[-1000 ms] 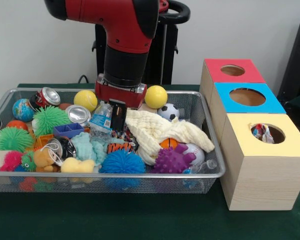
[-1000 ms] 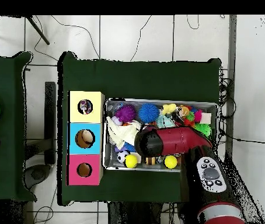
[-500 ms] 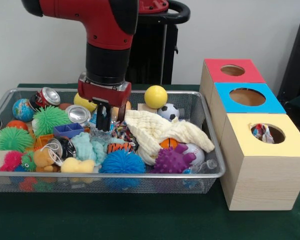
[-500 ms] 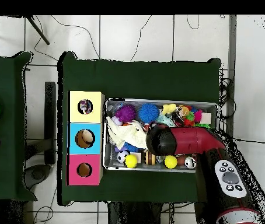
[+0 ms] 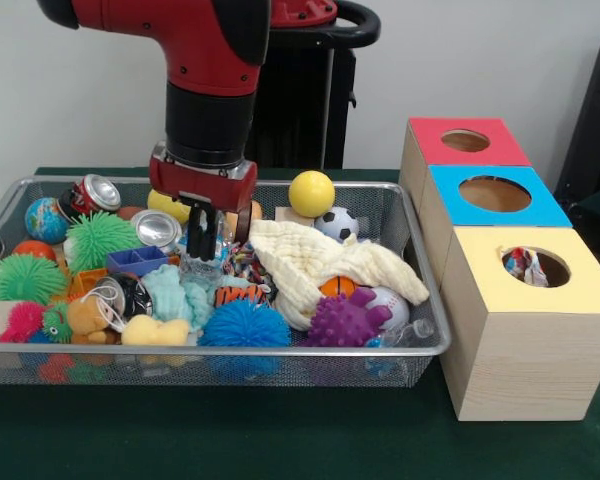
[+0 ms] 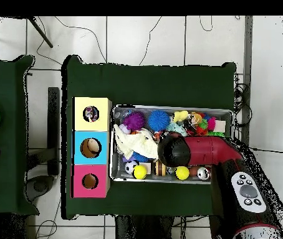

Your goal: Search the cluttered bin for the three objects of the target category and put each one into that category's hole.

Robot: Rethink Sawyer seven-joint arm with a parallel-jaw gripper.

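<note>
Nearest, one printed fabric piece (image 5: 523, 265) sits already in the hole (image 5: 553, 268) of the yellow-topped cube. In the middle of the cluttered bin (image 5: 230, 350) on the worktop, what looks like another fabric piece (image 5: 242, 262) lies beside the cream cloth (image 5: 315, 262); I judge it light, soft and limp, best pinched at a raised fold. Just behind it the end effector (image 5: 206, 236) reaches down into the toys, and it is clenched; no writing is readable.

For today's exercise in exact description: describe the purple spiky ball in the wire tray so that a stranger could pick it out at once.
Start at the silver wire mesh tray left of the three wooden cubes. Go to its front right corner, nearest the yellow-topped cube. There the purple spiky ball sits just below the cream cloth; its blunt knobs and purple colour separate it from the fine-haired blue ball on its left.
</note>
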